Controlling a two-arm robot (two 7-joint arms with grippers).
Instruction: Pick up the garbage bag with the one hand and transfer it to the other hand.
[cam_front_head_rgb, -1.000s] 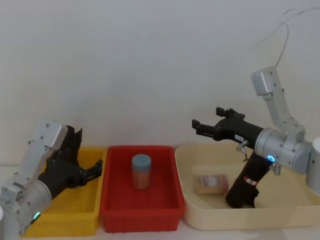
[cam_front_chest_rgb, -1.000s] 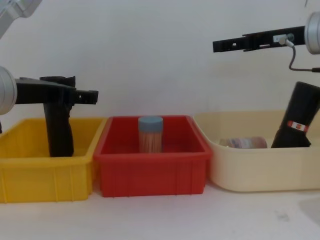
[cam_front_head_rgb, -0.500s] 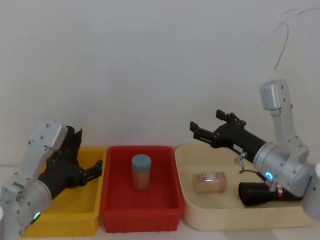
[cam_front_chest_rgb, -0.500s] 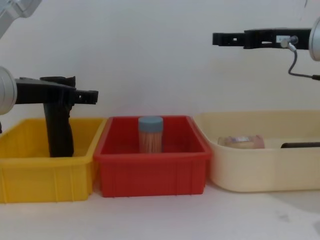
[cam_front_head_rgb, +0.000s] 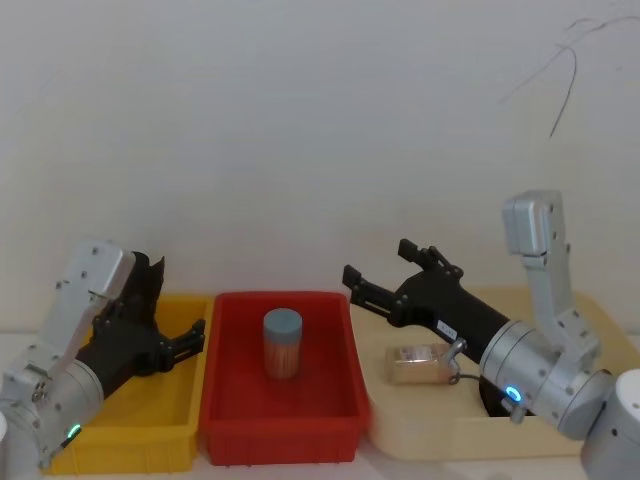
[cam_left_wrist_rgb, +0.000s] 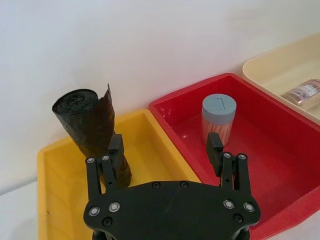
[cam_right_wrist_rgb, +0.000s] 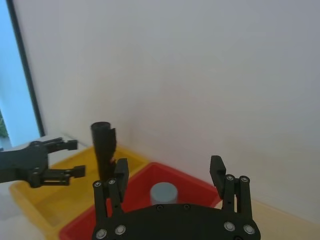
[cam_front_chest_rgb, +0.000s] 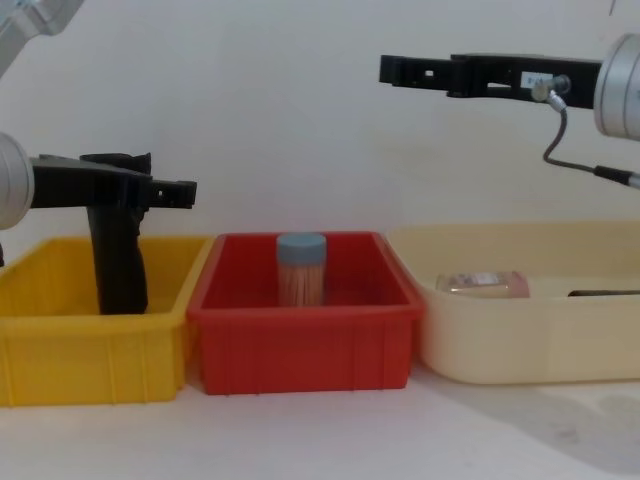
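Observation:
The garbage bag lies flat in the cream tray, and just a thin dark strip of it shows above the rim. From the head, its dark end peeks out beside my right arm. My right gripper, the one with the white sticker, hangs open and empty high over the seam between the red bin and the cream tray, well clear of the bag. In the chest view the right gripper points left. Over the yellow bin my left gripper is open and empty.
A label-free black roll stands upright in the yellow bin, just behind my left gripper. A blue-lidded jar stands in the red bin. Another jar lies on its side in the cream tray.
The garbage bag leaned upright in the cream tray a second ago, then fell flat. My right gripper has swung left and slightly lower, toward the red bin. The left arm is unchanged.

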